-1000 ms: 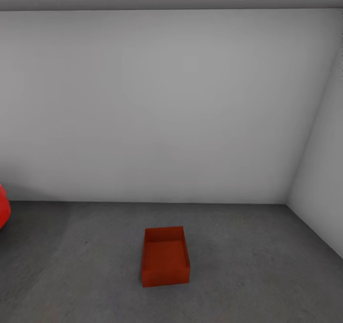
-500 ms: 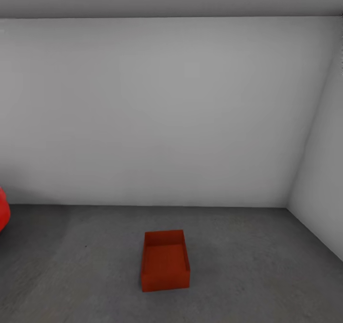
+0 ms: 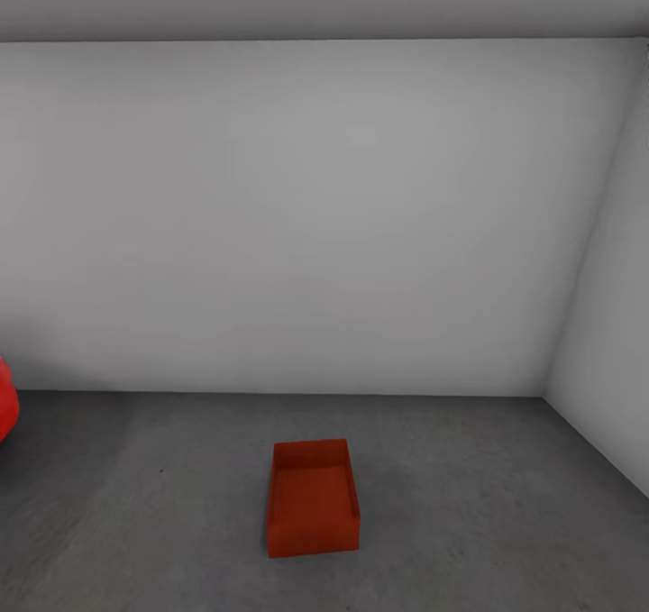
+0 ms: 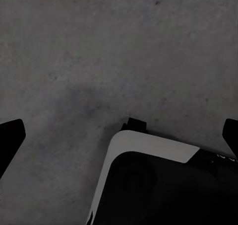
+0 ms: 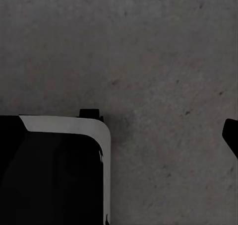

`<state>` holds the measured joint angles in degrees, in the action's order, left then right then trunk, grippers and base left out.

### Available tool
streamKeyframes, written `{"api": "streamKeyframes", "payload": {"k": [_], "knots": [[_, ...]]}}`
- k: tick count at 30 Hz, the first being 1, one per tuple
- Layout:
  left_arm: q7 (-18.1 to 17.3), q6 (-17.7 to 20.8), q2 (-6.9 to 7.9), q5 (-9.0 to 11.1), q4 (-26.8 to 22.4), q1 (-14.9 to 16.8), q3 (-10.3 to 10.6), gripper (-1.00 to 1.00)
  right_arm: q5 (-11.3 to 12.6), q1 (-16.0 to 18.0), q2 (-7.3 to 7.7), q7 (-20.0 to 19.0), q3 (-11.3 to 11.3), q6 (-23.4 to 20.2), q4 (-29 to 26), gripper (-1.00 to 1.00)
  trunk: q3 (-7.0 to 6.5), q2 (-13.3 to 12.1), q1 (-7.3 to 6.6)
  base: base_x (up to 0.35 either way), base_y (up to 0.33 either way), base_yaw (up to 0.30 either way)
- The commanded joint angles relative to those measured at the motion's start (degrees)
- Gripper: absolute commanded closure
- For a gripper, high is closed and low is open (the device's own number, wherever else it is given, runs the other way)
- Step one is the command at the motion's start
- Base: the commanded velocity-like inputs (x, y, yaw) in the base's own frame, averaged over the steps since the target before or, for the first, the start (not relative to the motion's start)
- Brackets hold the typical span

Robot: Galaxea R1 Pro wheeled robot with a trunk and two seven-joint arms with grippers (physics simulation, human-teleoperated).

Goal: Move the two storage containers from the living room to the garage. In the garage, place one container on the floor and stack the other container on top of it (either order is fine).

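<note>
One orange-red storage container (image 3: pixel 313 497) stands open side up on the dark grey concrete floor (image 3: pixel 469 522) of the garage, low in the middle of the head view, a short way from the pale back wall. It is empty and nothing touches it. In the left wrist view my left gripper (image 4: pixel 120 135) hangs open over bare concrete, one dark fingertip (image 4: pixel 10 140) at each side edge. My right gripper (image 5: pixel 119 135) also faces the floor, with one fingertip (image 5: pixel 231 135) showing far out at the edge, and holds nothing.
A sliver of the glossy red car (image 3: pixel 4 409) shows at the left edge. Pale grey walls (image 3: pixel 315 215) meet in a corner at the right. Part of my white and black base (image 4: pixel 148 185) lies under both wrist cameras.
The whole head picture has slid down a little, so the camera moved. The container rests at the same spot on the floor.
</note>
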<state>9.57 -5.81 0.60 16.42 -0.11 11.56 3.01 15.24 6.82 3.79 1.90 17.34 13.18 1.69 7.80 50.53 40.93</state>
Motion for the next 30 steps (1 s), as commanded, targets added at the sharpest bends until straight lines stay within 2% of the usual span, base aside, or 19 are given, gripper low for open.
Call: {"api": "streamKeyframes", "payload": {"k": [1,14,30], "knots": [[0.1,-0.2,0.00,0.4,0.0,0.0,0.3,-1.00,0.4,0.1,-0.02,0.0,0.5,0.3,0.2,-1.00,0.08,0.1,0.01,0.000,0.000,0.000],[0.2,-0.2,-0.04,0.3,-0.1,0.0,0.4,-1.00,0.9,0.1,-0.06,0.5,0.4,0.7,0.2,-1.00,0.08,0.1,0.01,0.000,0.000,-0.016],[0.2,-0.2,-0.32,0.3,0.0,0.0,0.4,-1.00,0.9,0.1,-0.27,0.6,0.4,0.5,0.2,-1.00,0.08,0.1,0.01,0.000,0.000,-0.266]]}}
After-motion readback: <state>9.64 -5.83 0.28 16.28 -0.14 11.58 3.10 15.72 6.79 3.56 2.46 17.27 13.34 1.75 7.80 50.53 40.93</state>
